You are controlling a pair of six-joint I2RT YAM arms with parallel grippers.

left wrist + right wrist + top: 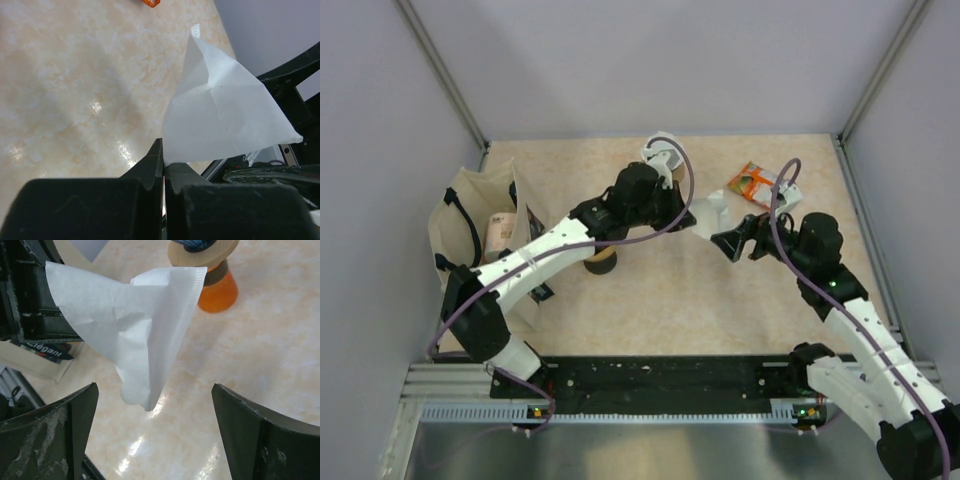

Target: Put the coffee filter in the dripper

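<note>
Left claw (162, 150): fingers pressed together, pinching one corner of the white paper coffee filter (220, 120). From that corner the filter fans up and out beyond the fingertips, a folded cone of creased paper with its crimped seam at the far edge. It is held clear of the beige mottled worktop (75, 90).

Right claw (154, 390): fingers spread wide, nothing between them. The filter (135, 325) hangs just ahead of the gap, its lower tip roughly level with the fingertips. It touches neither finger.

Top view: the filter (708, 212) sits between the left claw (688, 215) and the right claw (723, 238), near mid-worktop.

The amber glass dripper with a round wooden collar (217, 290) stands upright on the worktop beyond the filter. From above the dripper (600, 258) is partly hidden under the left arm, to the left of the filter and apart from it. The filter is not in it.

Also present: cream canvas tote bag (480, 215) at the left edge, orange packet (752, 183) at the far right, and a white round object (665, 155) at the far edge, which I cannot identify.
</note>
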